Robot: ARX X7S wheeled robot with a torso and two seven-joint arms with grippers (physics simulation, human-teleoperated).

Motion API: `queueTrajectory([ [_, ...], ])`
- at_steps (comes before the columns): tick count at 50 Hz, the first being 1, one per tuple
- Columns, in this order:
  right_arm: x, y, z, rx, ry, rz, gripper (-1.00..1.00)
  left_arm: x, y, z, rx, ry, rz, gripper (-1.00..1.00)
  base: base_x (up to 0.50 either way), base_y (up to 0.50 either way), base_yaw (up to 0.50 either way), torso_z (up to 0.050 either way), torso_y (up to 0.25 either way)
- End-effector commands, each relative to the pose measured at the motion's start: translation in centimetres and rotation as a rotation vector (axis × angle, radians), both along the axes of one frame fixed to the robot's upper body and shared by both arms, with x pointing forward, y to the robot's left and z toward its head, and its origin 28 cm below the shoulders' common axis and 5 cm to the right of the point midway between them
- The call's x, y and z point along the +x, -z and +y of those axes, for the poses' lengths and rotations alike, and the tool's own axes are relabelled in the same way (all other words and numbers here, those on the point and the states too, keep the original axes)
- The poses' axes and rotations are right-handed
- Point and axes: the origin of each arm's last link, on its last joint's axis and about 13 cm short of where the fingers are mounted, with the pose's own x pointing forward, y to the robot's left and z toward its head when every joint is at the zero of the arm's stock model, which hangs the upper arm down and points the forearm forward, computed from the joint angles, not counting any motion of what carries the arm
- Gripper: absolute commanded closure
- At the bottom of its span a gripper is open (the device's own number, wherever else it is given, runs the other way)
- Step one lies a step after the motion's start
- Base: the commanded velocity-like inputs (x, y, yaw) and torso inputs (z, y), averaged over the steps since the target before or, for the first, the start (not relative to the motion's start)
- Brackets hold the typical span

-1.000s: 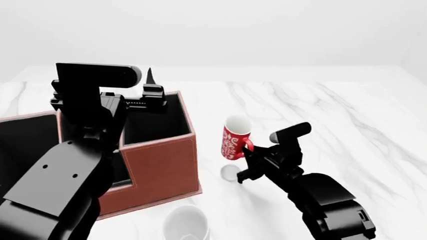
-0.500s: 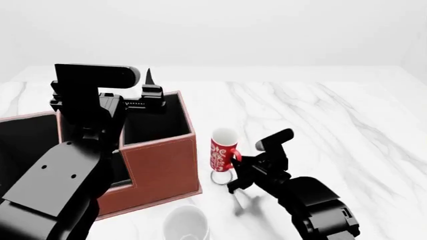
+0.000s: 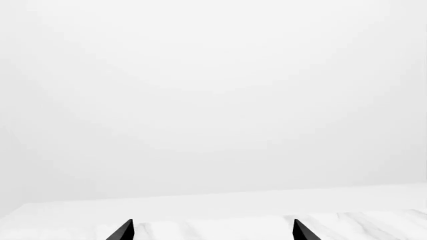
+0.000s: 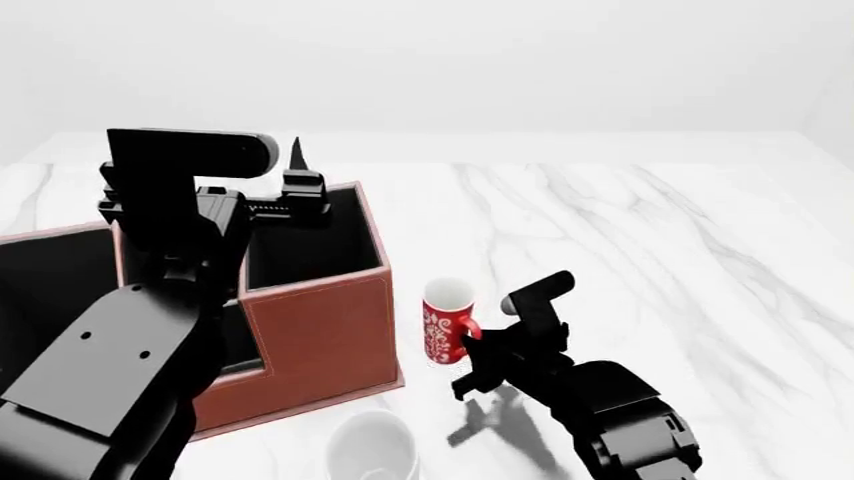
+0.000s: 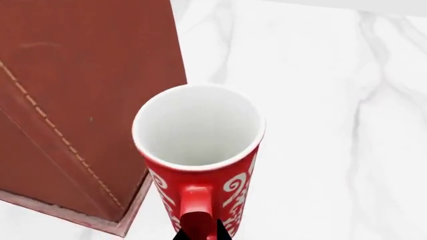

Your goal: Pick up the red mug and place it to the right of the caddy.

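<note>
Red mug [image 4: 447,324] upright just right of the caddy [image 4: 327,325], near its front right corner, a narrow strip of marble table [image 4: 641,230] showing between the two in the right wrist view. White inside [image 5: 195,125] open to the camera, white ornament on the red wall, handle [image 5: 197,206] turned toward the right arm. Right gripper [image 4: 478,345] pinching that handle, black fingertips [image 5: 217,231] closed against it at the lower edge of the right wrist view. Cannot tell whether the mug base touches the marble or sits just above it. Left gripper [image 4: 296,180] raised over the back of the caddy, above the taller black-lined section; two dark fingertips [image 3: 122,231] spread well apart in the left wrist view, nothing between them, only pale wall and the far table edge beyond. White mug [image 4: 374,445] near the bottom edge of the head view, in front of the caddy, well apart from both grippers
</note>
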Motion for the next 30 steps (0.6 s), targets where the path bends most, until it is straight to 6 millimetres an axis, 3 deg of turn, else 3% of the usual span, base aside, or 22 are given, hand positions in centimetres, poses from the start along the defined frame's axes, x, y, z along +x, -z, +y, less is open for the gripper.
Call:
queueTrajectory([
  [1,0.24,-0.28,0.08,0.002,-0.005,-0.002,1.0,0.0,-0.1,-0.06,0.002,0.002,-0.002,-1.0,0.0,0.0,0.0,0.0,0.0],
  [10,0.2,-0.2,0.12,0.013,-0.012,0.016,1.0,0.02,-0.03,-0.02,0.001,0.001,-0.001,-1.0,0.0,0.0,0.0,0.0,0.001],
  [11,0.22,-0.13,0.11,0.011,-0.004,0.016,-1.0,0.01,0.0,-0.01,0.002,0.001,-0.001,-1.0,0.0,0.0,0.0,0.0,0.0],
  [30,-0.08,-0.37,-0.08,0.017,-0.008,0.023,-1.0,-0.01,0.11,0.12,-0.005,-0.002,-0.001,-1.0,0.0,0.0,0.0,0.0,0.0],
])
